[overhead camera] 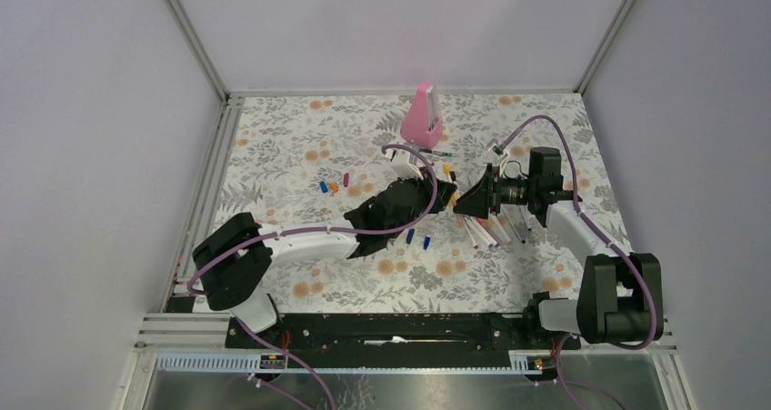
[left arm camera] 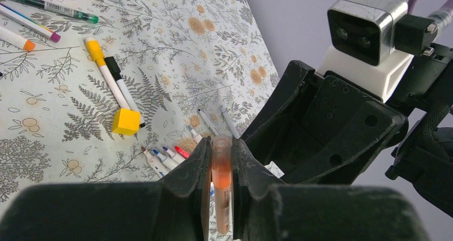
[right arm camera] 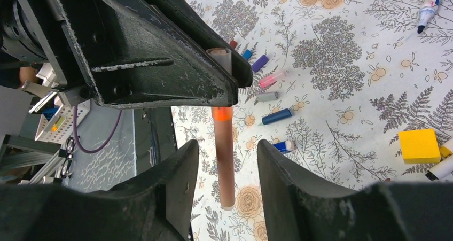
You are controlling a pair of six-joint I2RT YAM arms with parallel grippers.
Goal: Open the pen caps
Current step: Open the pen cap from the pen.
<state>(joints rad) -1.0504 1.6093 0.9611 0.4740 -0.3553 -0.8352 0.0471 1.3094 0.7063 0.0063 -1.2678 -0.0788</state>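
Orange pen point(left arm camera: 221, 183) mostly visible between fingers point(left arm camera: 184, 179), green pen point(left arm camera: 51, 7) — cropped at left edge.

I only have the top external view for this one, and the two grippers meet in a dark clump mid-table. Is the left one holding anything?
Observer: Yes. The left wrist view shows the left gripper shut on an orange plastic marker pen, clamped across its cap.
Operator: And the right one?
Observer: In the right wrist view the right gripper is open, with a finger on either side of that pen's protruding barrel and a gap on both sides.
Operator: Anything close by that I can't make out?
Observer: A yellow cube rests on the floral tablecloth, beside a black-capped white marker.
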